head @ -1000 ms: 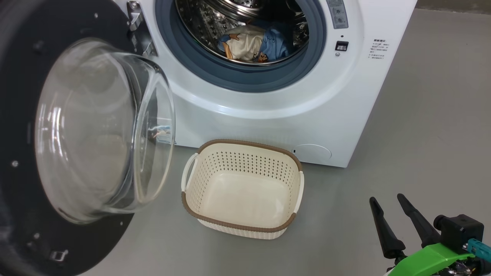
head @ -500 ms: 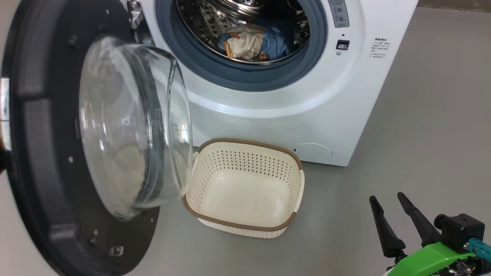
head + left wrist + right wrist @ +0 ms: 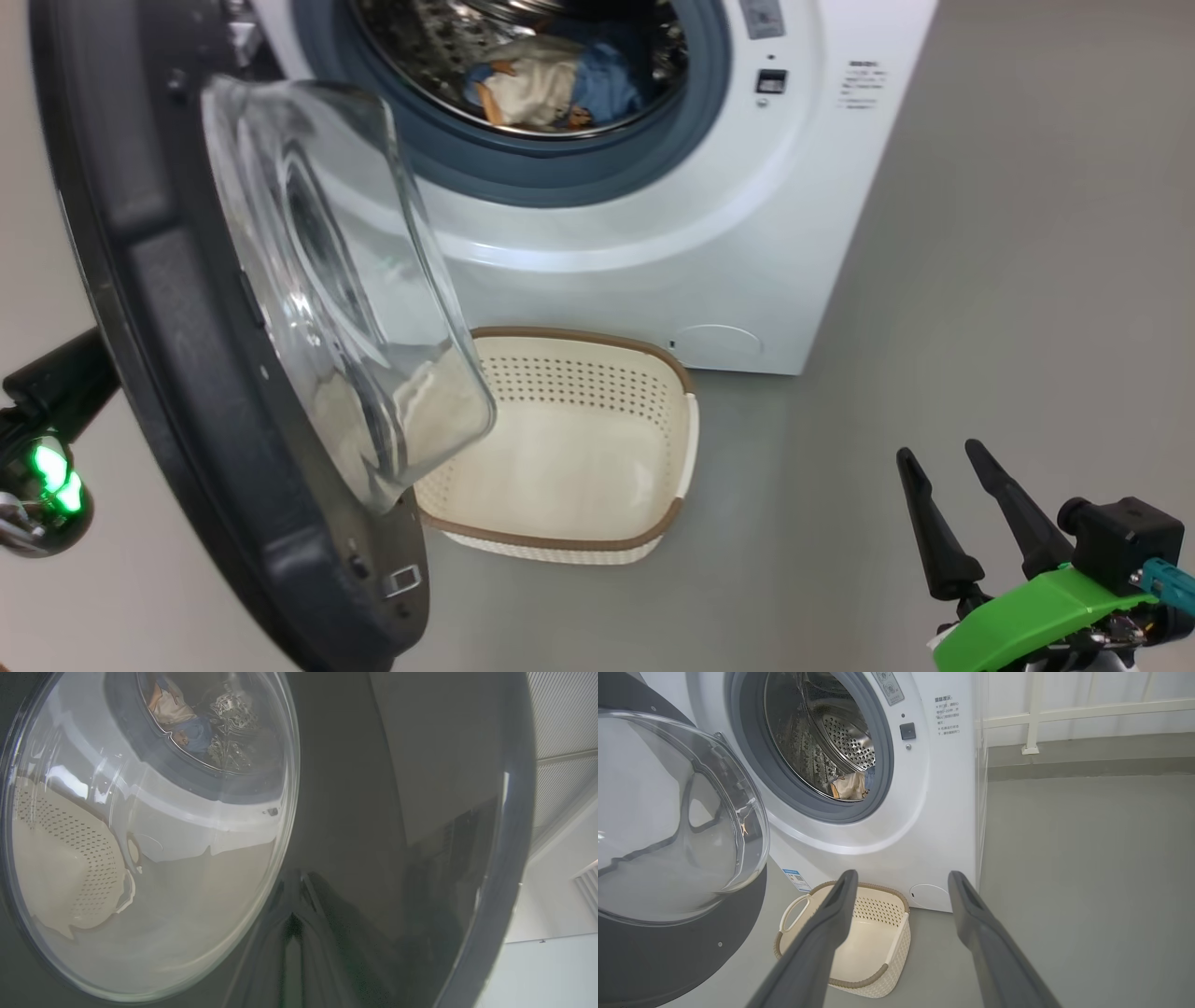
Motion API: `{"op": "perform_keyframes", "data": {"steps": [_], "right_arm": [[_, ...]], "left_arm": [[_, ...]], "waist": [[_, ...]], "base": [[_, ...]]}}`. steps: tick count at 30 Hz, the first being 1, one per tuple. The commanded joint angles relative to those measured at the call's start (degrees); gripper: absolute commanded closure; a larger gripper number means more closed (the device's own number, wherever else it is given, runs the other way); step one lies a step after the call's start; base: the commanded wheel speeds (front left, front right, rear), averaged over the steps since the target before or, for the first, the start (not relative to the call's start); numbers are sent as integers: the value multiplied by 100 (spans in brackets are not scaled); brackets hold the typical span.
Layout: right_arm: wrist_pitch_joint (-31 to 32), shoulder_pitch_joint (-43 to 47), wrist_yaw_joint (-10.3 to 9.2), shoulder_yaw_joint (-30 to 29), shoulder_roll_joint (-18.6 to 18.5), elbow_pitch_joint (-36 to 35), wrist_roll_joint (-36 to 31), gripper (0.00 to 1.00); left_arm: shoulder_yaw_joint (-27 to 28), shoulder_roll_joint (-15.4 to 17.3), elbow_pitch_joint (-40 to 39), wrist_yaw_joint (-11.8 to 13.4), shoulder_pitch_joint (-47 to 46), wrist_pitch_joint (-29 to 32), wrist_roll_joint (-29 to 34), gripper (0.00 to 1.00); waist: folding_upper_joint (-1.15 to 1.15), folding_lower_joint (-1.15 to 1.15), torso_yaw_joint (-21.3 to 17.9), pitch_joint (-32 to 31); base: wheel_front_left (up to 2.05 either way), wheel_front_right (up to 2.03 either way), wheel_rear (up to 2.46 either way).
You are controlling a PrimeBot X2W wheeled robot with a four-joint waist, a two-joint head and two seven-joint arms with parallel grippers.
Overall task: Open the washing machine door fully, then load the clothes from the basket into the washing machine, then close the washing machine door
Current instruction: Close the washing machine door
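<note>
The washing machine (image 3: 653,243) stands with its door (image 3: 159,280) part-way open, the glass bowl facing the drum. The clothes (image 3: 551,84) lie inside the drum, also seen as clothes (image 3: 850,786). In front of the machine the basket (image 3: 597,383) sits on the floor with nothing in it, its left end behind the door glass. My left gripper (image 3: 292,919) is shut, its tips against the door's (image 3: 373,812) glossy black outer face. My right gripper (image 3: 938,453) hangs open at the lower right, clear of everything; it (image 3: 902,875) points toward the washing machine.
Bare grey floor stretches to the right of the machine. A white rail (image 3: 1031,718) runs along the wall behind. A round cover (image 3: 717,341) sits low on the machine's front, just behind the basket. My left arm (image 3: 47,448) shows behind the door's edge.
The door has swung toward the machine's opening and now overlaps the basket's left end. My left arm has come into sight behind the door. The head camera shifted; the right gripper stayed put.
</note>
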Motion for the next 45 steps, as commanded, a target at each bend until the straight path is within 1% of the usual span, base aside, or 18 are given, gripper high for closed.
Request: {"op": "perform_keyframes", "data": {"steps": [1,15,24,39,45], "right_arm": [[-66,-268,25,147,-37,-127,19,0],[-239,-434,25,216,5,41,84,0],[-346,-494,25,282,26,188,122,0],[-431,-535,25,367,54,331,152,0],[-446,-520,25,320,61,336,153,0]], "left_arm": [[96,138,-197,-14,-231,75,-107,100],[-71,-83,28,-200,-592,-17,-83,100],[-233,-180,76,-282,-657,-111,82,100],[-159,-230,383,-473,-724,-251,129,100],[-99,-230,479,-509,-767,-303,125,100]], "waist": [[0,0,-202,107],[0,0,-817,317],[0,0,-1222,317],[0,0,-1789,222],[0,0,-1903,227]], "base": [[0,0,0],[0,0,0],[0,0,0],[0,0,0],[0,0,0]]}}
